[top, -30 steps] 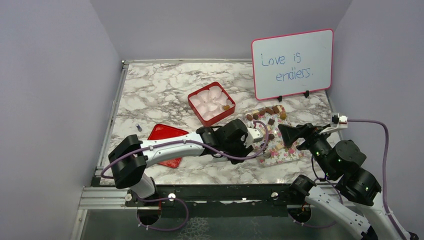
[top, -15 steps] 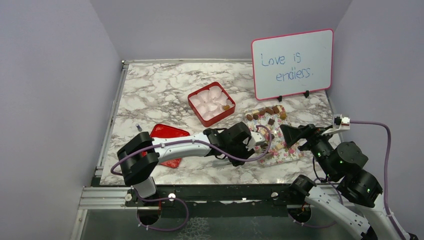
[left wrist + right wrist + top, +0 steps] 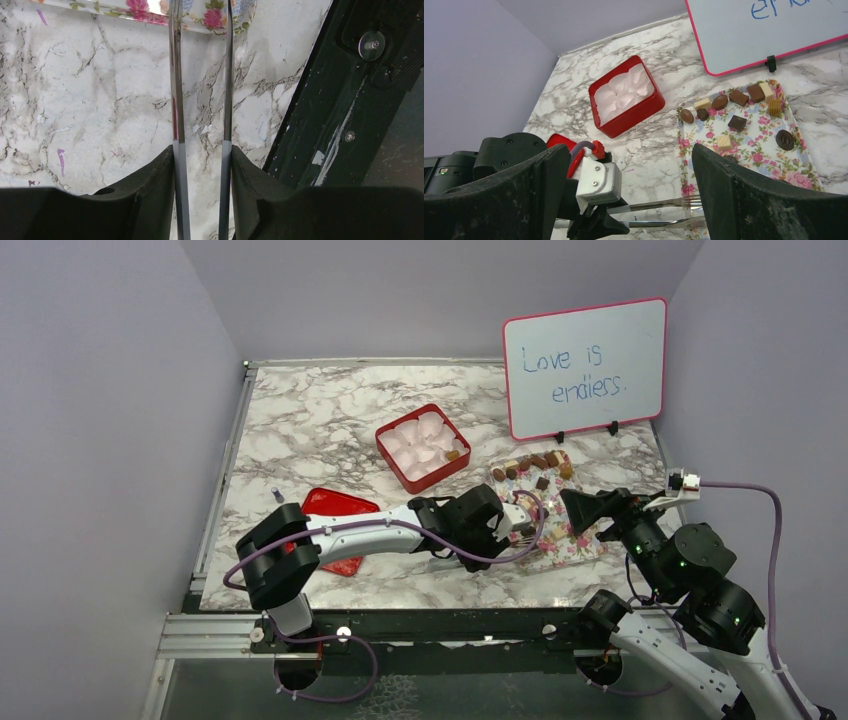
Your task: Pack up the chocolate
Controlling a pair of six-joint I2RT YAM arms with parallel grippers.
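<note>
Most of the chocolate lies on the flowered tray. One row of pieces runs along the tray's far edge, on the side of the whiteboard, and a few pieces lie singly nearer the middle. One brown piece shows in the red box, at the corner towards the tray, among the white paper cups. The box stands on the marble table, just beside the tray's far left corner.

Left gripper: reaches low across the table from the left. The two long arms of its metal tongs are parallel with a narrow gap between them. The tongs are held in the gripper, and the tips are at the tray's near left edge.

Right gripper: hangs above the tray's near right part, jaws spread wide, holding nothing.

A red lid lies flat on the table beneath the left arm, well apart from the box.
</note>
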